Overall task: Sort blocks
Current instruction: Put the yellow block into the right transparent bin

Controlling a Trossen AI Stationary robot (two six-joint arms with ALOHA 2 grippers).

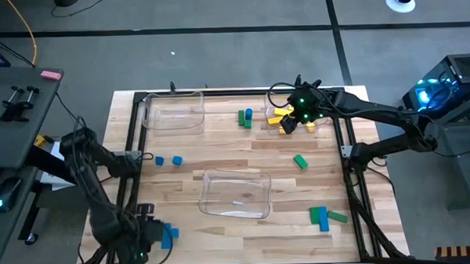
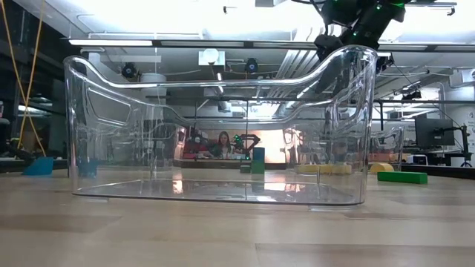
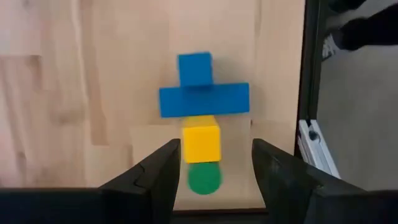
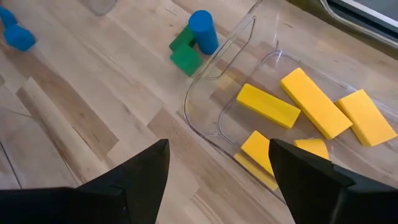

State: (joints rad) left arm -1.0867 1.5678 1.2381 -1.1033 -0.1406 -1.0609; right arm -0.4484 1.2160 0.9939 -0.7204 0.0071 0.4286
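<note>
the left end effector (image 3: 211,171) hangs over the near left corner of the wooden bench (image 1: 246,233), its 2 dark fingers (image 3: 163,173) parted and empty, with a small cluster of blocks just ahead of them: a yellow cube (image 3: 201,142) between the finger tips, a green cylinder (image 3: 204,178) touching its near side, a blue bar (image 3: 204,99) lying crosswise beyond it and a blue cube (image 3: 194,67) past that. the right end effector (image 4: 217,180) is at the far right of the bench, fingers spread wide and holding nothing, above a clear tray (image 4: 217,118) that holds several yellow blocks (image 4: 267,106). just outside that tray stand a blue cylinder (image 4: 203,31) and 2 green blocks (image 4: 185,53) touching it. 2 small blue blocks (image 1: 168,160) lie on the left part of the bench. a second clear tray (image 1: 235,193) sits in the middle near the front and a third (image 1: 173,113) at the far left. a green block (image 1: 300,161) lies alone right of centre, and a green and blue group (image 1: 323,217) lies near the front right. no writing can be read on anything.
</note>
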